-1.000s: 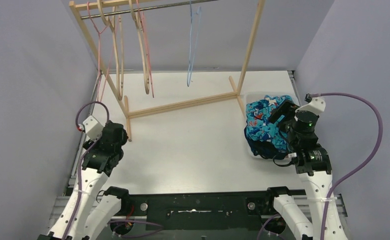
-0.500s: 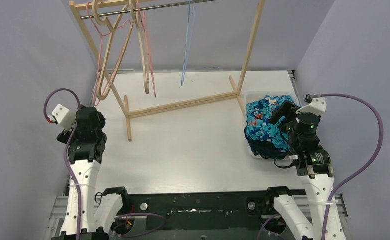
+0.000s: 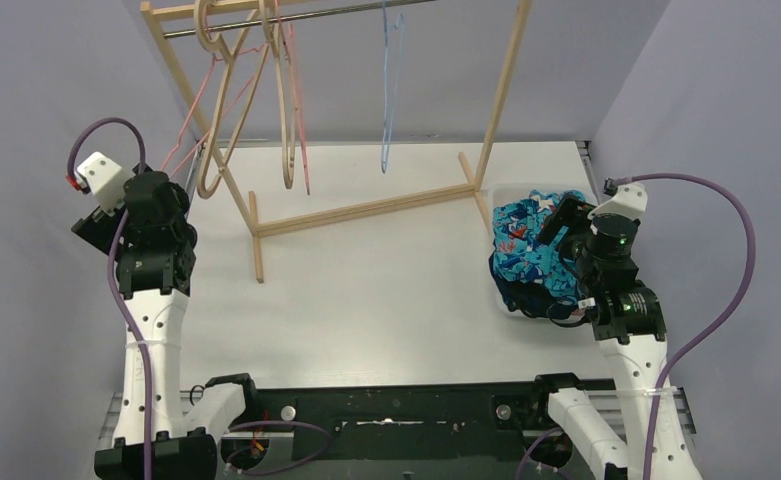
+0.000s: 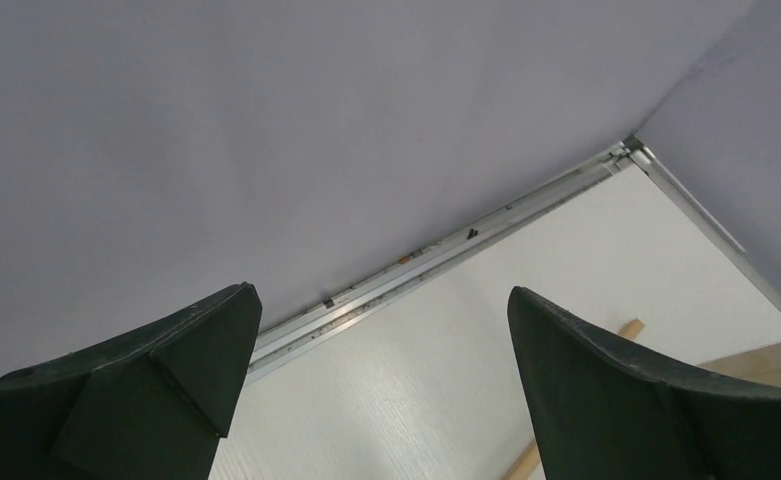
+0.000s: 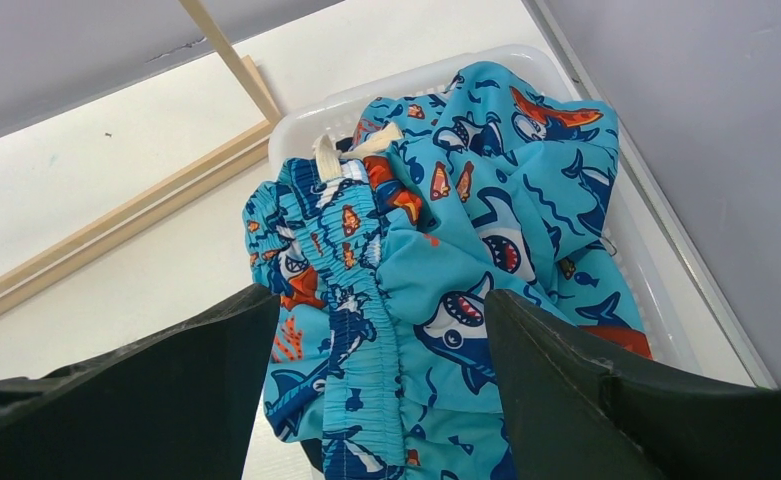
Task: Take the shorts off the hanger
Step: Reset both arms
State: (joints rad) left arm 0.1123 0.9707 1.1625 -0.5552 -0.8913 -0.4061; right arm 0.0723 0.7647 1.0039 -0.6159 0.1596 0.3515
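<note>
1. Teal shark-print shorts point(image 5: 446, 250) lie heaped in the white bin point(image 5: 421, 72) on the tabletop point(image 3: 386, 280); expect soft, light, floppy fabric.
2. Pinch the gathered waistband point(image 5: 364, 340), likely the firmest hold.
3. Your right claw point(image 5: 378, 300) hovers wide open over them, empty; the left claw point(image 4: 381, 300) gapes empty too.

Open table point(image 3: 386, 290) lies before the wooden rack point(image 3: 366, 210), whose frame and hangers point(image 3: 288, 140) block the back.

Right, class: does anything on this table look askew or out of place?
At the left end of the rail, the wooden hangers hang crooked, unlike the straight blue hanger. Nothing looks spilled or damaged.
</note>
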